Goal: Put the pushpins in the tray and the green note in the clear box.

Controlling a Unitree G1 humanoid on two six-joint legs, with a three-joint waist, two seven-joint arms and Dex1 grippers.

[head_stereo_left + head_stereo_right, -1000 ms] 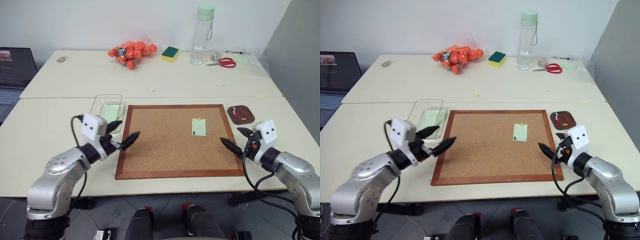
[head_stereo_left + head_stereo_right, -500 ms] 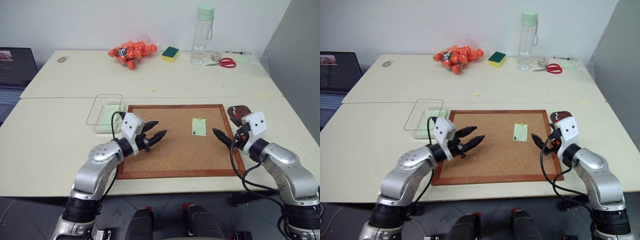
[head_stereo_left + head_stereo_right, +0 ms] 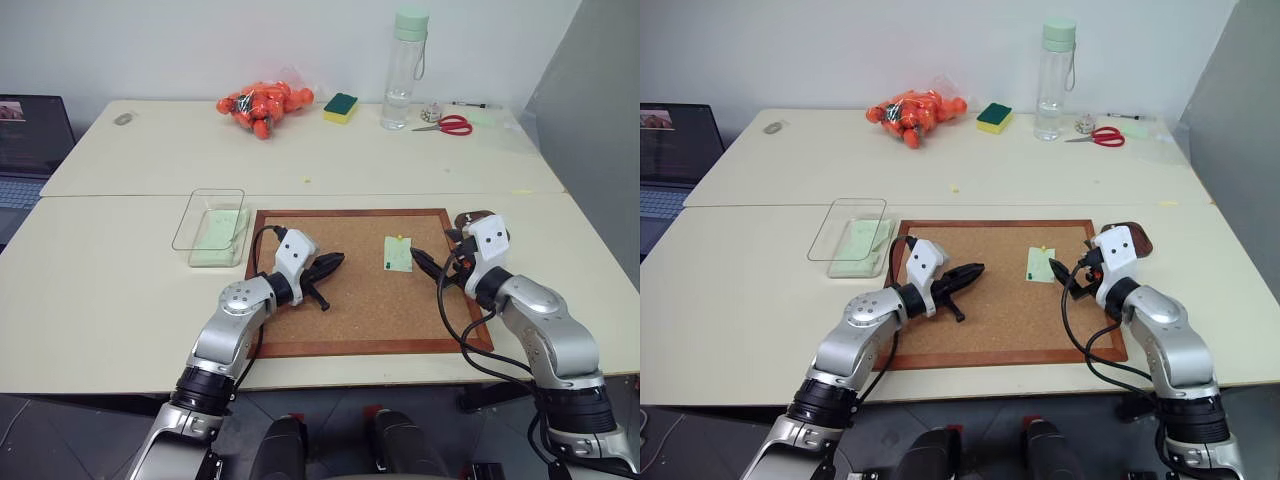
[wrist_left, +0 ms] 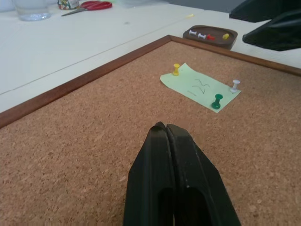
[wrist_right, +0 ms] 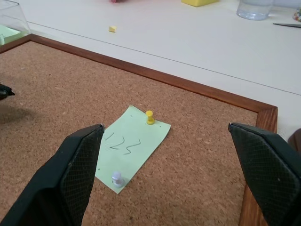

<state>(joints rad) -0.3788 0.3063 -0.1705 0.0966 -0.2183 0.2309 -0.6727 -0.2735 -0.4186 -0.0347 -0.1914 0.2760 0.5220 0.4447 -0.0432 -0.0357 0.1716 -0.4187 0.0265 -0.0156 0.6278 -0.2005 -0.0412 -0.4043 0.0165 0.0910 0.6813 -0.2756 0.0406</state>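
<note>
Your left gripper [image 4: 165,129] is nearest you, its two fingers pressed flat together with nothing between them, hanging low over the cork board [image 3: 350,320]. Ahead of its tips, a little to the right, the one green note [image 4: 200,87] lies flat on the cork, pinned there. Three pushpins stand in it: a yellow one [image 4: 176,69] at the far corner, a dark green one [image 4: 217,100] and a white one [image 4: 235,84] at the near end. Your right gripper [image 5: 160,150] is spread wide and holds nothing; the note lies just beyond and between its fingers, the white pin closest to it. Past that gripper, just off the board's far right corner, sits the tray [image 4: 207,33], with four more pins in it: two white, one red, one yellow. To the left of your left gripper, off the board's far left corner, is the clear box [image 3: 210,228], with pale green paper already inside. Far back on the table are one bottle [image 3: 403,70], one sponge [image 3: 340,106], one pair of scissors [image 3: 447,125] and one bag of orange things [image 3: 262,106].
</note>
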